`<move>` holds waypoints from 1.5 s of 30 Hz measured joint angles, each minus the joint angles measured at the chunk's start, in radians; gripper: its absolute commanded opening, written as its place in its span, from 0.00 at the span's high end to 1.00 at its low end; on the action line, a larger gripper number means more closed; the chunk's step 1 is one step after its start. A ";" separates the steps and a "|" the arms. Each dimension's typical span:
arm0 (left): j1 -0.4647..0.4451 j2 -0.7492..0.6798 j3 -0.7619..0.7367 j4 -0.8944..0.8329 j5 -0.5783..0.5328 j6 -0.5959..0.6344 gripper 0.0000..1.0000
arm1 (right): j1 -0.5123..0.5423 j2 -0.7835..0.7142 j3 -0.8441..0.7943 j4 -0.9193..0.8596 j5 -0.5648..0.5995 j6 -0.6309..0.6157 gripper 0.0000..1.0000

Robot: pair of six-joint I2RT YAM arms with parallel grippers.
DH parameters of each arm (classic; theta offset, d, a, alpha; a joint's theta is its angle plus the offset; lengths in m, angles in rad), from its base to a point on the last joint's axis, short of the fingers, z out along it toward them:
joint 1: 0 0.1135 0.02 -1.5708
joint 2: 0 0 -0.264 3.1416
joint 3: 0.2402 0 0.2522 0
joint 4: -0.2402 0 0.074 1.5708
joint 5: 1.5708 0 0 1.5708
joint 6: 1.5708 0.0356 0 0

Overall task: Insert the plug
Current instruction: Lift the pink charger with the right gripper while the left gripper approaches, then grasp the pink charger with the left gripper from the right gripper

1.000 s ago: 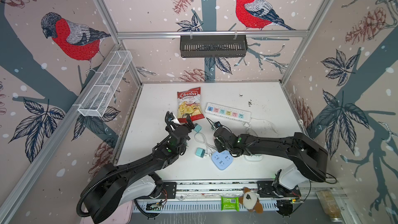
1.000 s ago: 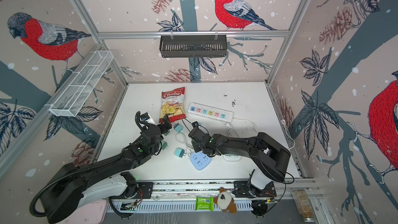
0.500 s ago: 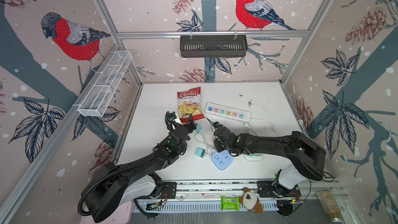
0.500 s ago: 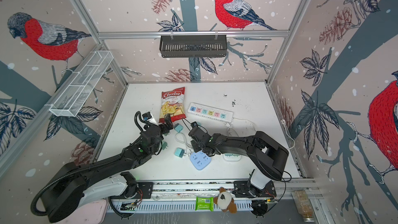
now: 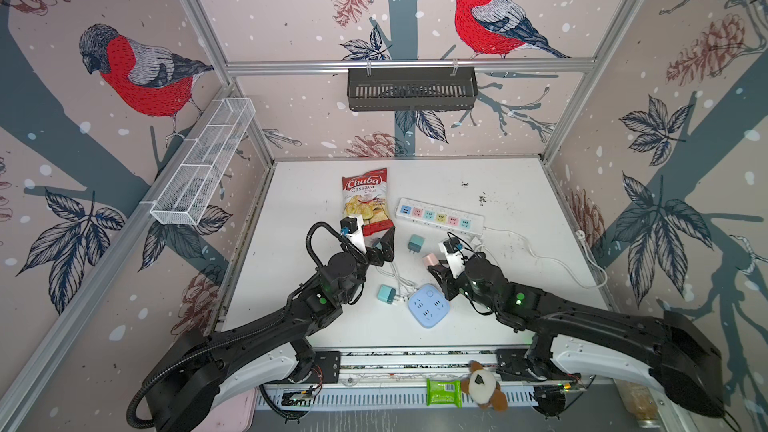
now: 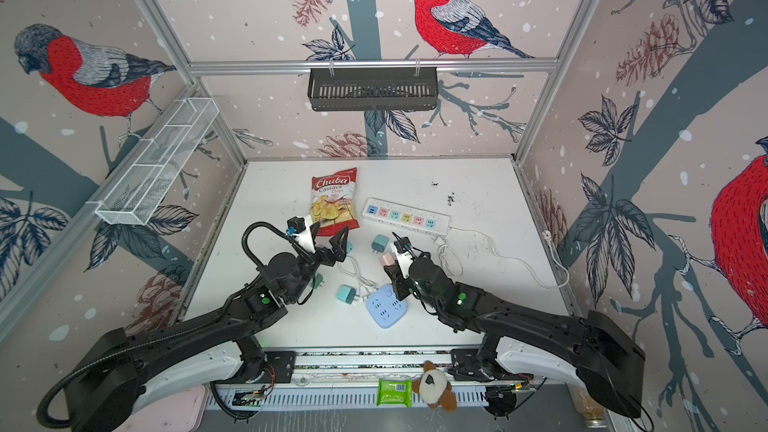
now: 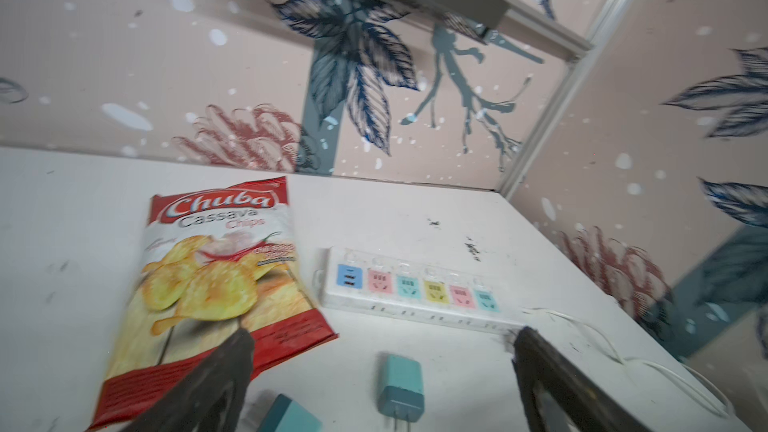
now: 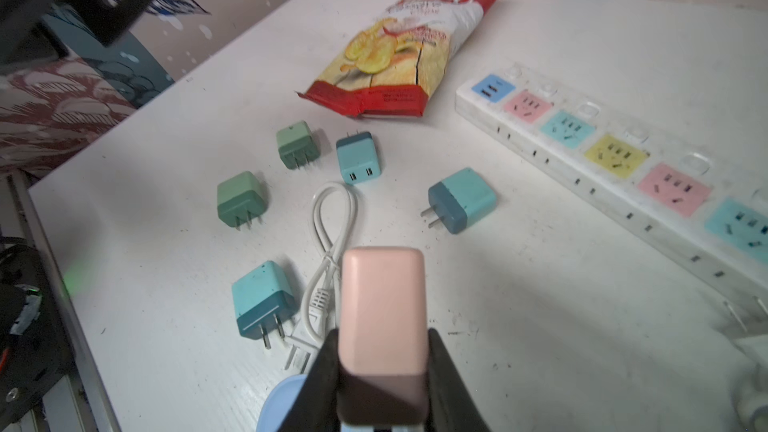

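Closing on the pink plug (image 8: 382,297), the right gripper (image 8: 382,363) has drawn back a little toward its own base since a second ago, uncovering a teal plug (image 5: 415,243) that it hid before. Its fingers (image 8: 324,367) now clamp the pink plug by its two sides; the prongs are hidden in every view.

Right under that gripper, on its wrist side, the blue socket block (image 5: 428,305) lies flat on the white table (image 5: 498,184). Beside the gripper, toward the left arm, a white cable (image 8: 332,234) loops on the table, with a nearer teal plug (image 8: 259,301) just beside the cable's pronged end. Just ahead of the held plug's free end sits the teal plug, apart from it and between the two grippers in both top views.

The left gripper (image 5: 384,245) has its jaws spread wide with nothing between them. From the left wrist, the teal plug (image 7: 401,384) lies on the table just ahead of the gap, prongs toward the wrist. Whether the fingertips touch the table I cannot tell.

Farther ahead of both grippers the power strip (image 5: 440,214) lies flat, its row of coloured sockets facing up, well apart from the pink plug. A chips bag (image 5: 365,197) lies beyond the left gripper's fingertips, just beside the strip's blue end.
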 measured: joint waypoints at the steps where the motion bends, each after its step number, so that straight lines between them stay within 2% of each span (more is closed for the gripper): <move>1: -0.007 -0.009 -0.007 0.016 0.043 0.025 0.10 | -0.002 -0.034 -0.024 0.018 -0.005 -0.013 0.98; 8: -0.027 0.008 -0.049 0.145 0.404 0.158 0.20 | -0.005 -0.245 -0.151 0.136 -0.106 -0.129 0.97; 12: -0.028 0.065 -0.021 0.174 0.550 0.182 0.21 | -0.006 -0.327 -0.190 0.150 -0.135 -0.193 0.97; 20: -0.040 0.122 0.027 0.196 0.822 0.210 0.26 | -0.010 -0.398 -0.216 0.171 -0.211 -0.265 0.97; 26: -0.041 0.119 0.039 0.195 0.851 0.204 0.26 | -0.024 -0.443 -0.225 0.185 -0.253 -0.276 0.97; 36: -0.041 0.158 0.068 0.203 0.948 0.180 0.28 | -0.081 -0.493 -0.219 0.217 -0.414 -0.293 0.94; 41: -0.041 0.196 0.103 0.201 1.018 0.173 0.43 | -0.098 -0.498 -0.214 0.220 -0.481 -0.286 0.93; 43: -0.042 0.209 0.119 0.196 1.043 0.172 0.53 | -0.101 -0.504 -0.214 0.220 -0.498 -0.285 0.93; 45: -0.043 0.220 0.131 0.187 1.062 0.172 0.58 | -0.101 -0.507 -0.214 0.220 -0.502 -0.282 0.93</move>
